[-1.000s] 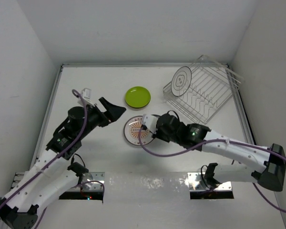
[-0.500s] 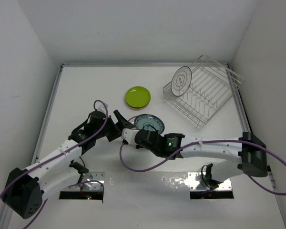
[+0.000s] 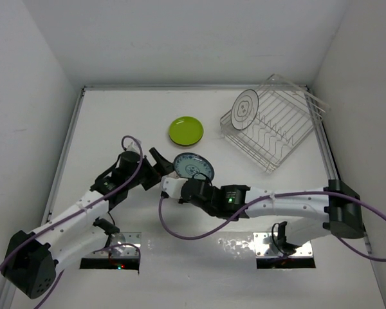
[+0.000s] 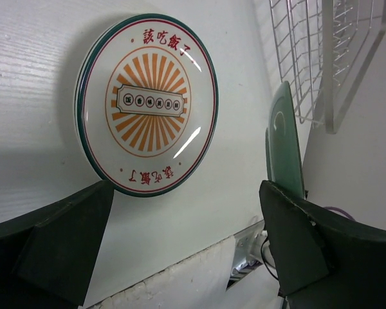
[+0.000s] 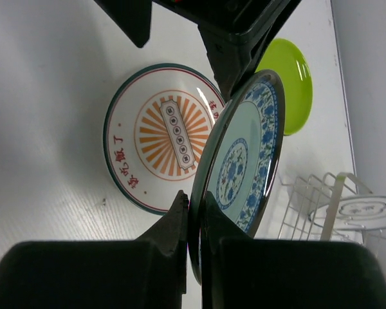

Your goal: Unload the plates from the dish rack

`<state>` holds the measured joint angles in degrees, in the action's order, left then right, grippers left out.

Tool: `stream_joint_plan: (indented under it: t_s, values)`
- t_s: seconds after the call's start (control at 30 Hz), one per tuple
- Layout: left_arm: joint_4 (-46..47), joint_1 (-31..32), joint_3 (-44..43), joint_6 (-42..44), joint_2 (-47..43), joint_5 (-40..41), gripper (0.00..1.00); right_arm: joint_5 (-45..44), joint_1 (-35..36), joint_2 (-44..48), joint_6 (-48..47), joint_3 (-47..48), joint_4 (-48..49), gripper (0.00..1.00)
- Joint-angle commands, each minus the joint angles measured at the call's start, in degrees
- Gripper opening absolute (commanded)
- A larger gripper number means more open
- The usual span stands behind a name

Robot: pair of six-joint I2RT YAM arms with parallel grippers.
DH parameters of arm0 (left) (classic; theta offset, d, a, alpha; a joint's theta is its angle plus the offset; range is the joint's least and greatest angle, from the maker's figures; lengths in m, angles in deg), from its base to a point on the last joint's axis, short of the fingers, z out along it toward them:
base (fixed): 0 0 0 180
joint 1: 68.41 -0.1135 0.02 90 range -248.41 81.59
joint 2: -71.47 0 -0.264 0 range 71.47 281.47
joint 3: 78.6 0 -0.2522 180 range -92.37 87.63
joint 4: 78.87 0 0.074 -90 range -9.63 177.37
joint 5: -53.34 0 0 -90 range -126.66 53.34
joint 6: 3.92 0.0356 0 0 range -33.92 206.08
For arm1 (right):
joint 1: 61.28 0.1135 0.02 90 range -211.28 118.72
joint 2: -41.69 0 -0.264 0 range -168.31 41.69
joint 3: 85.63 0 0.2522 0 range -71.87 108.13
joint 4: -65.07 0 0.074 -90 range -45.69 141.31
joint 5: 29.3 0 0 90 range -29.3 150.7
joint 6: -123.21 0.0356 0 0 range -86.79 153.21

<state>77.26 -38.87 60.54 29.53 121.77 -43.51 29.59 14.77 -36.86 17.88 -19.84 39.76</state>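
Handover of the blue-patterned plate [image 5: 244,154] to the left arm is judged to be the step in hand. The plate is held tilted above the table [image 3: 116,116] by the right gripper [image 5: 194,209], whose jaws are clamped on the near rim. The left gripper [image 3: 162,161] is positioned just beside the opposite rim with its jaws wide apart. In the left wrist view the rim is seen close to the outer side of one finger [image 4: 296,244]; contact cannot be confirmed.

Beneath the held plate, an orange sunburst plate [image 4: 148,103] lies flat on the table. A lime green plate [image 3: 185,131] lies farther back. One white plate with a dark pattern [image 3: 244,109] stands in the dish rack [image 3: 276,129], well apart to the right.

Procedure, as judged:
1. The free rim should be centred between the left fingers before closure, so that the plate is not pushed sideways.
2. The rim should be seated deep in the jaws, since a glazed edge is likely to slip.
3. The right grip should be released only once the left grip is confirmed.
4. The plate should be kept clear of the sunburst plate below until it is set down, so that chipping is avoided.
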Motion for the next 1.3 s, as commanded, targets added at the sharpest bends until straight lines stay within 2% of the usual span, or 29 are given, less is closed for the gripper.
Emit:
stream_joint_plan:
  t_s: [0.0, 0.07, 0.27, 0.4, 0.53, 0.63, 0.73, 0.77, 0.8, 0.83, 0.87, 0.9, 0.93, 0.97, 1.13, 1.2, 1.27]
  values:
    - [7.12, 0.25, -1.21, -2.24, -0.73, -1.42, 0.94, -4.54, 1.47, -3.27, 0.83, 2.36, 2.77, 0.00]
    - [5.54, 0.17, -1.30, -2.16, -1.69, -0.19, 0.94, -12.52, 1.47, -6.17, 2.32, 3.42, 2.24, 0.00]
    - [0.62, 0.17, -3.05, -1.46, -6.09, 4.56, 0.96, -20.91, 1.47, -7.94, 5.49, 3.87, 4.70, 0.00]
    - [0.35, 0.17, -3.76, -1.01, -6.54, 4.74, 0.97, -7.61, 1.64, -7.15, 3.47, 3.61, 3.73, 0.00]
    - [2.54, 0.17, -3.58, -0.75, -4.69, 3.17, 0.91, -0.89, 1.82, -4.26, 2.94, 0.97, 8.03, 0.00]
    - [4.39, 0.17, -2.88, -0.66, -2.41, 1.41, 0.82, 6.21, 1.82, -1.09, 1.27, -1.31, 11.89, 0.00]
    - [5.62, 0.17, -2.62, -0.40, -0.21, -0.44, 0.53, 2.22, 1.82, 0.58, 1.18, -2.99, 17.08, 0.00]
    - [5.63, 0.17, -2.62, -0.31, 0.32, -0.62, 0.37, 1.24, 1.82, 0.76, 0.92, -3.16, 18.05, 0.00]
    - [5.89, 0.17, -2.62, -0.22, 0.50, -0.62, 0.30, 0.71, 1.91, 0.85, 0.57, -3.42, 18.58, 0.00]
    - [5.89, 0.25, -2.88, 0.04, 0.67, -0.62, 0.17, 0.09, 1.82, 0.93, 0.39, -3.77, 19.10, 0.00]
    - [5.89, 0.17, -3.05, 0.13, 0.76, -0.62, 0.10, -0.52, 1.91, 0.94, 0.39, -4.30, 19.89, 0.00]
    - [5.80, 0.17, -3.32, 0.30, 0.76, 0.34, 0.07, -1.14, 1.82, 0.94, 0.83, -4.48, 20.25, 0.28]
    - [5.80, 0.17, -4.10, 0.74, 0.93, 0.96, 0.01, -2.27, 1.91, 1.11, 1.18, -5.00, 20.60, 0.71]
    - [5.89, 0.17, -4.63, 1.09, 1.20, 2.96, 0.00, -5.33, 1.82, 1.20, 1.70, -5.97, 20.95, 0.99]
    - [5.98, -0.36, -13.13, 4.95, 9.08, 11.67, 0.00, -19.40, 1.82, 7.16, 10.48, -12.38, 23.33, 0.99]
    - [6.59, -1.15, -16.66, 5.84, 13.13, 15.10, 0.00, -25.54, 1.73, 12.69, 16.61, -14.85, 21.14, 0.99]
    - [8.17, -3.25, -21.76, 7.24, 19.81, 16.60, 0.00, -27.41, 1.73, 18.91, 20.06, -16.43, 17.64, 0.99]
